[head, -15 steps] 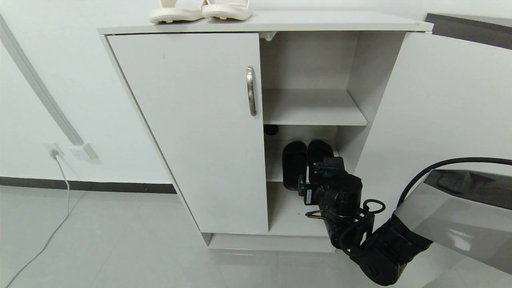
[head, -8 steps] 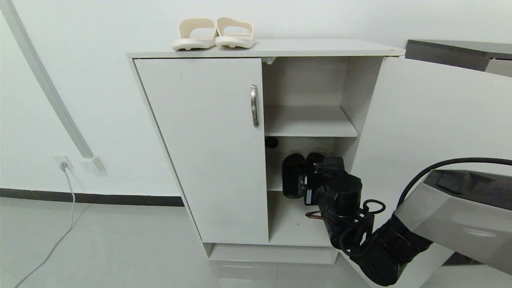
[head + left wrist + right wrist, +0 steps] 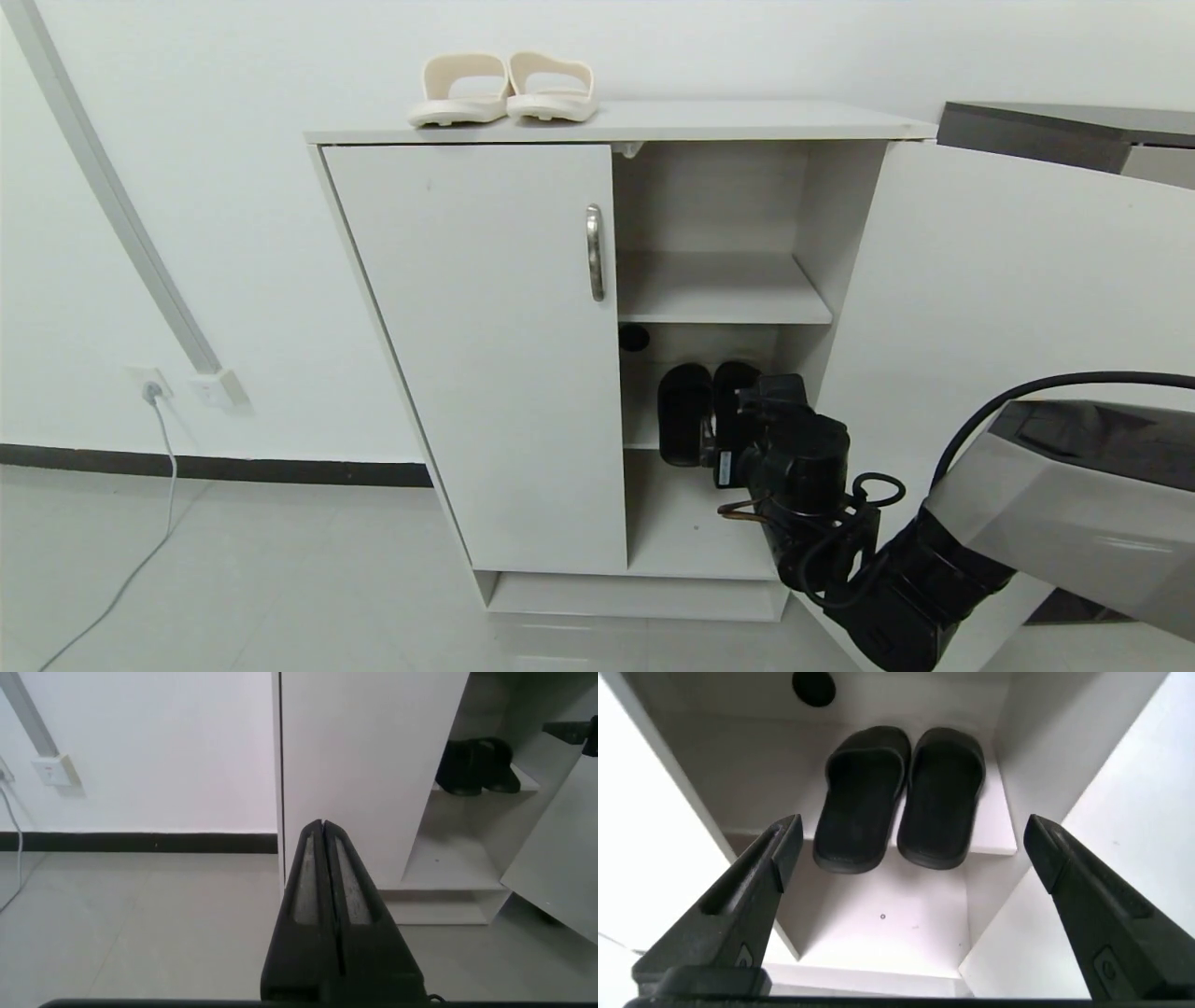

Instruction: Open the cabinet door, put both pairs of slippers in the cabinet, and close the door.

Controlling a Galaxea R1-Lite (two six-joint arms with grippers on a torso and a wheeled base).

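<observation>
**Cabinet** (image 3: 747, 121): white, two doors, standing on a tiled floor (image 3: 233, 579) against a white wall.
- Left door (image 3: 485, 355): shut. Its upright metal handle (image 3: 594, 252) is at the door's 3 o'clock edge.
- Right door (image 3: 990, 299): swung wide open, at 3 o'clock of the open compartment.
- Open compartment: upper shelf (image 3: 719, 289), middle shelf (image 3: 994, 812) and bottom board (image 3: 681, 523).

**Black slippers** (image 3: 686, 411): one pair, side by side and touching, on the middle shelf with the toes pointing inward. A round dark hole (image 3: 633, 337) in the back panel is at 11 o'clock of the pair.

**Beige slippers** (image 3: 504, 89): one pair, side by side on the cabinet top, above the shut door and at 12 o'clock of its handle.

**Right hand** (image 3: 761, 397): just in front of the black pair, at its 4 o'clock in the head view. The fingers (image 3: 752, 891) are spread wide apart and touch neither slipper.

**Left hand** (image 3: 323, 835): fingers pressed together with nothing between them, held above the floor and aimed at the shut door's lower part.

**Wall socket** (image 3: 149, 385): at 9 o'clock of the cabinet, with a grey cable (image 3: 140, 551) trailing down to the floor.
</observation>
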